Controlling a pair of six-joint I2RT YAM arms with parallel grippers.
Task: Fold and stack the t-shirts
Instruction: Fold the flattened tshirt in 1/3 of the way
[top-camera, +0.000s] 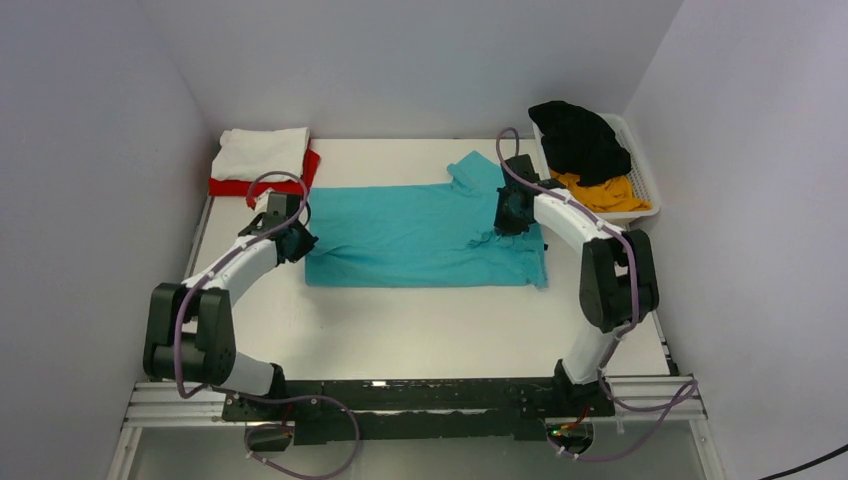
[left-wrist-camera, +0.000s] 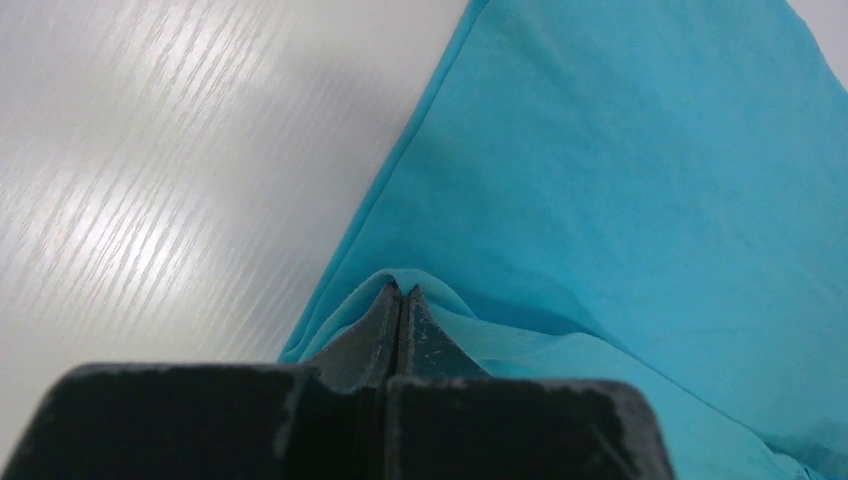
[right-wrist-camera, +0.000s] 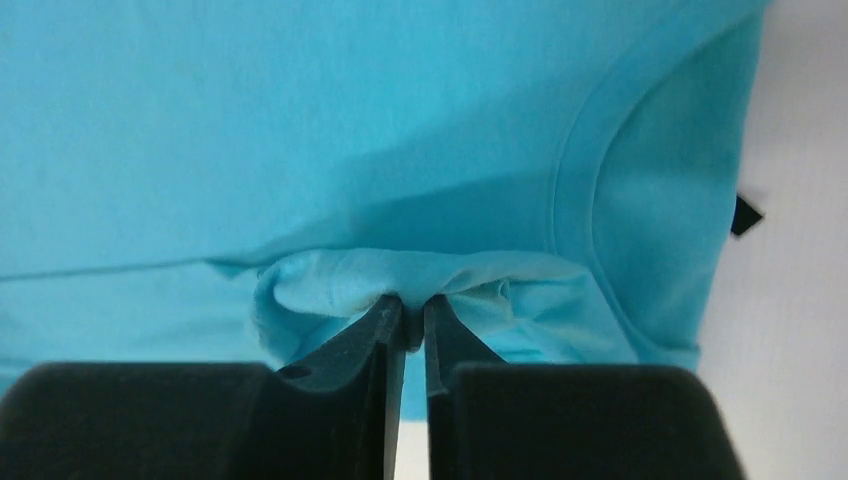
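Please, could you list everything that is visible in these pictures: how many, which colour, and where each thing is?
teal t-shirt: 1, teal, spread flat on the middle of the table
white t-shirt: 1, white, folded, on the red one, far left corner
red t-shirt: 1, red, under the white one
black t-shirt: 1, black, heaped in the basket
yellow-orange t-shirt: 1, yellow-orange, in the basket, partly under the black one
basket: 1, white, far right corner
table: 1, white
left arm: 1, white and black, at the teal shirt's left edge
right arm: 1, white and black, at its right end
left fingers: 2, black, shut on the teal edge
right fingers: 2, black, pinching a fold near the collar
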